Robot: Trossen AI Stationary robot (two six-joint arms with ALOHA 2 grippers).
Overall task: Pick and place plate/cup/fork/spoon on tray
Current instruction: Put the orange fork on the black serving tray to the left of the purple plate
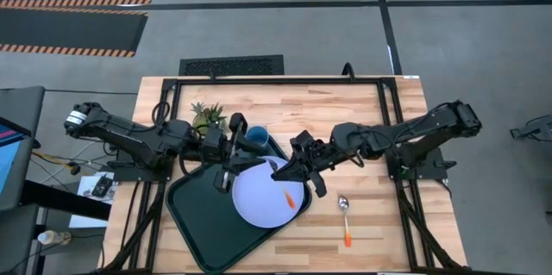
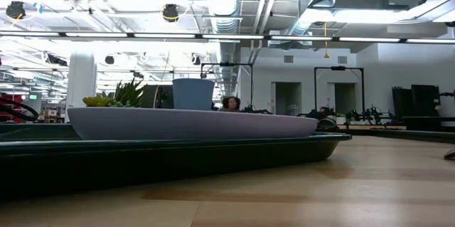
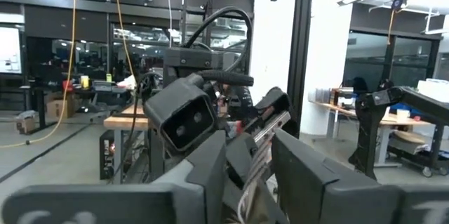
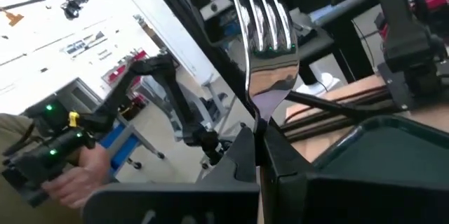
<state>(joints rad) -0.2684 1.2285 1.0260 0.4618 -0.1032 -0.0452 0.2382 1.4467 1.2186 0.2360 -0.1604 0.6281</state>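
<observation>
The dark green tray (image 1: 203,223) lies on the table's left half. The pale lavender plate (image 1: 263,202) lies flat in it, and it also shows in the low view (image 2: 192,122). The blue cup (image 1: 256,140) stands at the tray's far corner. The spoon (image 1: 345,216) lies flat on the bare wood right of the tray. My right gripper (image 1: 289,171) is shut on the fork (image 4: 263,20) over the plate's far edge. My left gripper (image 1: 231,159) is open and empty over the tray, next to the cup. My right gripper pinches the fork's silver neck (image 4: 261,108), just below the tines, between its two fingers. The fingers come from the table's right side, held nearly level. The tines stick out past the fingertips, and the orange handle (image 1: 290,197) shows over the plate. Whether it touches the plate I cannot tell.
A small green spiky potted plant (image 1: 207,117) stands on the table just beyond the tray's far left corner, close to my left arm. Bare wood lies around the spoon, right of the tray.
</observation>
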